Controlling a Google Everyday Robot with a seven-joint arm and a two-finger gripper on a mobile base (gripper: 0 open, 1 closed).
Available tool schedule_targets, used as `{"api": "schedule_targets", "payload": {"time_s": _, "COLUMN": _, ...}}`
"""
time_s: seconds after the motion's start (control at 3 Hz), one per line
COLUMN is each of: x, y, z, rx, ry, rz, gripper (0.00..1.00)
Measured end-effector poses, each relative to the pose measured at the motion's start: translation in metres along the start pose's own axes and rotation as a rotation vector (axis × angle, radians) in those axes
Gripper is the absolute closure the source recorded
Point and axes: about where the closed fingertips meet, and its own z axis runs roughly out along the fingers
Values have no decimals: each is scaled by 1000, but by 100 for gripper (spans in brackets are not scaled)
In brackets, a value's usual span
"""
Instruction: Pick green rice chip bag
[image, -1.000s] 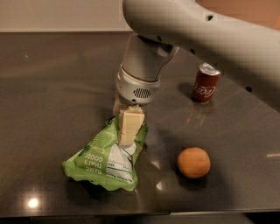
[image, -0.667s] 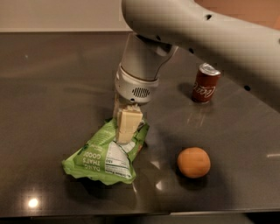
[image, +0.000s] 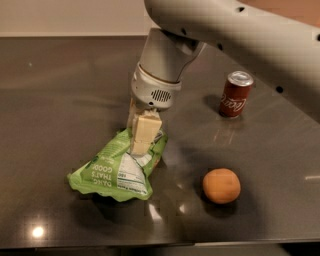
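The green rice chip bag (image: 112, 172) is a crinkled light-green bag with a white label panel, at the front left of the dark table (image: 60, 100). My gripper (image: 143, 146) comes down from the big white arm onto the bag's upper right end. Its cream fingers (image: 145, 131) are shut on that end of the bag. The bag's top is raised and its lower left end hangs toward the table. The far finger is hidden behind the near one.
A red soda can (image: 236, 94) stands upright to the right of the arm. An orange (image: 221, 186) lies at the front right, a short way from the bag. The table's front edge runs along the bottom.
The gripper has risen a little with the bag's top end in it. The bag's lower end has come up and tilted with it. The can and orange have not moved.
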Motion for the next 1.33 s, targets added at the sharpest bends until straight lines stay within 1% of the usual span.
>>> {"api": "schedule_targets", "payload": {"time_s": 0.33, "x": -8, "y": -14, "z": -25, "rx": -2, "ry": -62, "rz": 2, "gripper": 100}}
{"api": "schedule_targets", "payload": {"time_s": 0.67, "x": -14, "y": -26, "z": -52, "rx": 7, "ry": -102, "rz": -16, "gripper": 100}}
{"api": "schedule_targets", "payload": {"time_s": 1.0, "x": -19, "y": -35, "z": -73, "rx": 28, "ry": -121, "rz": -34, "gripper": 100}}
{"api": "schedule_targets", "payload": {"time_s": 1.33, "x": -30, "y": -53, "z": -106, "rx": 92, "ry": -175, "rz": -52, "gripper": 100}}
